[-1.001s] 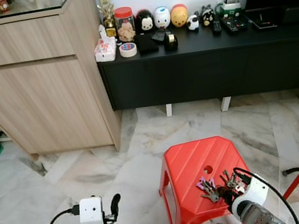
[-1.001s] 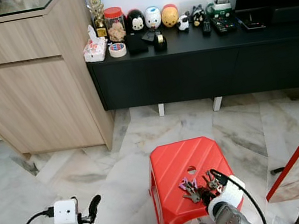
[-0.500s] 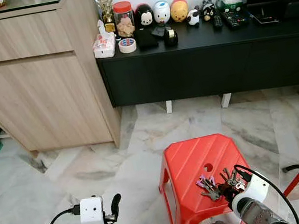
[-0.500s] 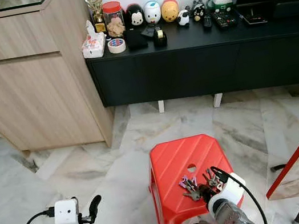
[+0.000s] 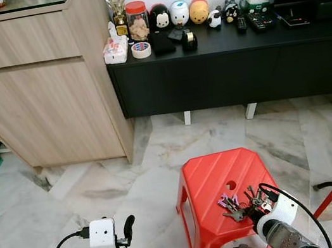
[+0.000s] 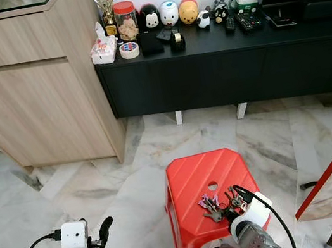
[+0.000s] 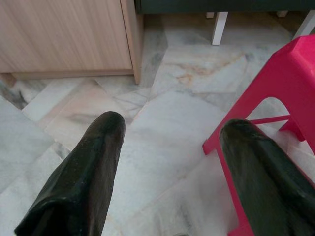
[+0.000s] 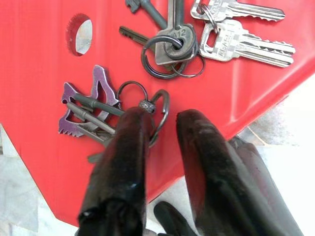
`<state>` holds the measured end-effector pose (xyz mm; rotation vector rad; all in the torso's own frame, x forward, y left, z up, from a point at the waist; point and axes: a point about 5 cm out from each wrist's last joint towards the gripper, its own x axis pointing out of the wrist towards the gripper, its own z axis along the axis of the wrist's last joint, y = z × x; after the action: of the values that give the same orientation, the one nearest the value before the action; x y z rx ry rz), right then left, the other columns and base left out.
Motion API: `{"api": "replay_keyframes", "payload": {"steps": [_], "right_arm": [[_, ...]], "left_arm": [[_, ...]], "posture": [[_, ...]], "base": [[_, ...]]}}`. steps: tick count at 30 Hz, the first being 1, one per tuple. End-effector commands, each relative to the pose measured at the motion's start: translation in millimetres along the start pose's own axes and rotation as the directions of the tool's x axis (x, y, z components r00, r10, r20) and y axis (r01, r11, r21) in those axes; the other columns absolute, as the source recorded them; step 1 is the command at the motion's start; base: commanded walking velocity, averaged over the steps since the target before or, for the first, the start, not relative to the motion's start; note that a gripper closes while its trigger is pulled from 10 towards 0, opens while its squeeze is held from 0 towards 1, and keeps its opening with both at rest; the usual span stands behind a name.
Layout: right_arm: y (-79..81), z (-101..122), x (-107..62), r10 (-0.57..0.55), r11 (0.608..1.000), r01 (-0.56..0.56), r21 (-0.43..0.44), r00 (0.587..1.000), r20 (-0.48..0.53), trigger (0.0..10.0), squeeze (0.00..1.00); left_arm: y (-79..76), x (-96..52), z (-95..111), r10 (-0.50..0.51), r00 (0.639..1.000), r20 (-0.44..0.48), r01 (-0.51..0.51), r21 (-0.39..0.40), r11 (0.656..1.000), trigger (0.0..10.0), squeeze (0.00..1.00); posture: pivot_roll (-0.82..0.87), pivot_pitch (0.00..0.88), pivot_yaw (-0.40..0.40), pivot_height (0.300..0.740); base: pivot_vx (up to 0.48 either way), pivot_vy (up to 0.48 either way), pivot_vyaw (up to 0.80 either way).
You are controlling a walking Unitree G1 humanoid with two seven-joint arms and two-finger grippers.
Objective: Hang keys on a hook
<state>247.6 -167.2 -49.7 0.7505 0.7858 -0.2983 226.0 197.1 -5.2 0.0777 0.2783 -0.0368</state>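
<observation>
The right gripper (image 8: 160, 129) sits at the near right edge of the red plastic stool (image 6: 192, 180), its two black fingers slightly apart with the dark wire loop (image 8: 158, 110) of the key bunch (image 8: 147, 73) between their tips; whether the pads actually press on that loop cannot be made out. The bunch lies flat on the stool's seat, just beside the round hole (image 8: 80, 34): a purple charm (image 8: 88, 101) and a few dark keys partly hidden under one finger, a numbered tag on a split ring (image 8: 170, 46), and two silver cut keys (image 8: 246, 34) towards the seat's edge, one cut off by the frame. From the head cameras the keys (image 5: 241, 204) are a small tangle, half covered by the wrist. The left gripper (image 7: 170, 147) hangs low over the marble floor (image 5: 56, 194) beside the stool, fingers spread wide and holding nothing. Beyond stand a wooden cabinet (image 5: 37, 89) and a black sideboard (image 5: 233, 67) crowded with small figurines.
</observation>
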Motion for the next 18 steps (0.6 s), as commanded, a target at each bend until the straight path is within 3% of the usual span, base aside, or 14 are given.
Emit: {"api": "replay_keyframes", "payload": {"steps": [1, 6, 18], "right_arm": [[1.5, -1.6, 0.4, -0.007, 1.000, 0.007, 0.011, 1.000, -0.005, 0.0, 0.00], [0.4, -2.7, 0.2, -0.011, 1.000, 0.011, 0.014, 1.000, -0.009, 0.0, 0.00], [-11.9, -5.6, -2.0, -0.032, 0.999, 0.032, 0.022, 0.999, -0.014, 0.0, 0.00]], "left_arm": [[0.2, -2.7, -2.2, -0.007, 1.000, -0.007, 0.007, 0.028, 1.000, 10.0, 0.00], [2.8, -1.6, -0.3, 0.022, 1.000, -0.004, -0.022, -0.012, 1.000, 10.0, 0.00], [2.3, -1.3, -1.1, 0.000, 1.000, -0.013, 0.001, 0.039, 0.999, 10.0, 0.00]], "posture": [[0.06, 0.077, -0.028, 0.636], [0.06, 0.082, -0.028, 0.636], [0.06, 0.083, -0.023, 0.636]], "base": [[0.000, 0.000, 0.00], [0.000, 0.000, 0.00], [0.000, 0.000, 0.00]]}}
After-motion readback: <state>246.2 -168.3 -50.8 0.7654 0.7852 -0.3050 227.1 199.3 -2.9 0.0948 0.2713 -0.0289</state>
